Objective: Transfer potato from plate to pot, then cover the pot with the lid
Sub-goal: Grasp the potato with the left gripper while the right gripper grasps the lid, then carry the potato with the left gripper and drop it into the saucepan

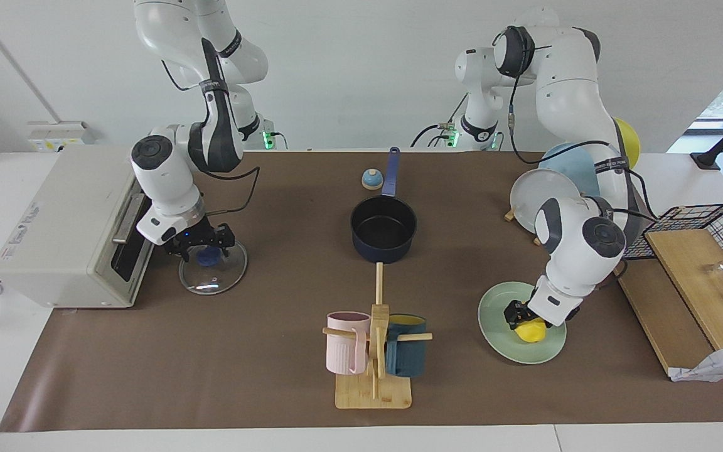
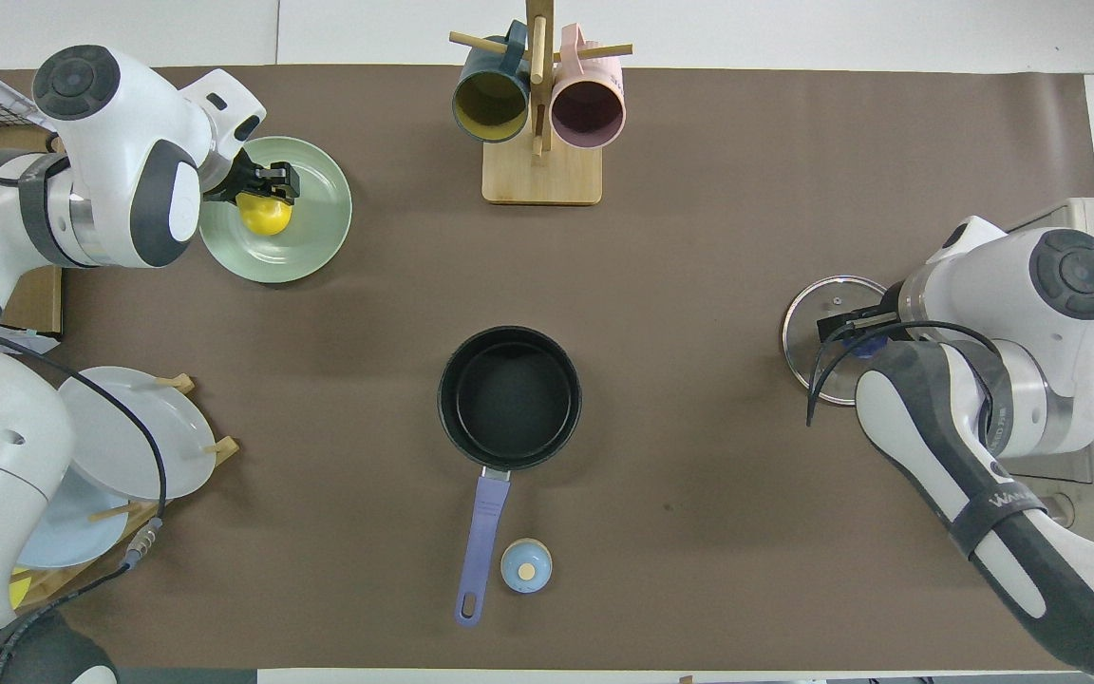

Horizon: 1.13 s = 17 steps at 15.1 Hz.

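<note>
While the small, lumpy yellow toy potato (image 1: 530,331) lies on the pale mint-green plate (image 1: 499,345) and is pinched by the left hand (image 1: 520,315), it is judged light and smooth-skinned, best gripped across its middle. The right hand (image 1: 201,242) is held spread over the glass lid's blue knob (image 1: 209,255).

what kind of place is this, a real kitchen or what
Most likely a robot lab set up as a mock kitchen, not a real one. Two robot arms are mounted at a table covered in brown paper, and kitchen props are laid out on it: a toaster oven, a mug rack and a pot.
</note>
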### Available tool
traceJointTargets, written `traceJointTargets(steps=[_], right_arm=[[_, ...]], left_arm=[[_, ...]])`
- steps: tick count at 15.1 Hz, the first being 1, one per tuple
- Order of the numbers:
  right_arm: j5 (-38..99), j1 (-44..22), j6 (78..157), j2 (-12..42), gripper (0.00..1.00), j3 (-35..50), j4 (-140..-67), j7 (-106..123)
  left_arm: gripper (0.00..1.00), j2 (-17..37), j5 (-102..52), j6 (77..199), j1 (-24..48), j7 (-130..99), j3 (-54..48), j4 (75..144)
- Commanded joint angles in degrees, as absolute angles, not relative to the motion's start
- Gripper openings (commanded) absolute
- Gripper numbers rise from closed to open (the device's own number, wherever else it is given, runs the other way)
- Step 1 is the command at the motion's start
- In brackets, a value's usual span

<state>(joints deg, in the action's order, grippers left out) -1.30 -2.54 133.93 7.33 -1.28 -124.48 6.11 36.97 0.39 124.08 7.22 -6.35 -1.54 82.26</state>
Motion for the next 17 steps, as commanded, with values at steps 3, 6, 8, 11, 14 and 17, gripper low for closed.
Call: traceJointTargets(steps=[3, 6, 8, 11, 14, 17], right_arm=[[-0.35, -2.02, 135.53, 6.68, 1.0, -0.97, -126.73, 10.27], [-0.35, -1.85, 137.28, 6.59, 1.0, -0.97, -127.61, 10.81], [-0.35, -1.85, 137.64, 6.59, 1.0, -0.97, -127.62, 10.9], [-0.35, -1.5, 137.72, 6.5, 1.0, -0.97, -128.23, 13.17], [-0.35, -1.41, 137.72, 6.33, 1.0, -0.97, -128.58, 14.15], [-0.35, -1.32, 137.64, 6.24, 1.0, -0.97, -128.85, 14.94]], left_arm=[[0.0, 31.66, 1.23, 119.73, 7.91, -9.49, -1.23, 83.14], [0.0, 22.36, 0.88, 111.3, 9.57, -18.51, -2.81, 85.59], [0.0, 15.77, 0.53, 106.81, 13.51, -26.07, -2.9, 89.36], [0.0, 7.32, -1.93, 106.26, 20.37, -32.41, -2.9, 97.79], [0.0, 3.27, -2.11, 112.91, 27.84, -40.06, -2.9, 106.31], [0.0, 0.88, -2.11, 126.17, 34.61, -44.55, -2.9, 116.52]])
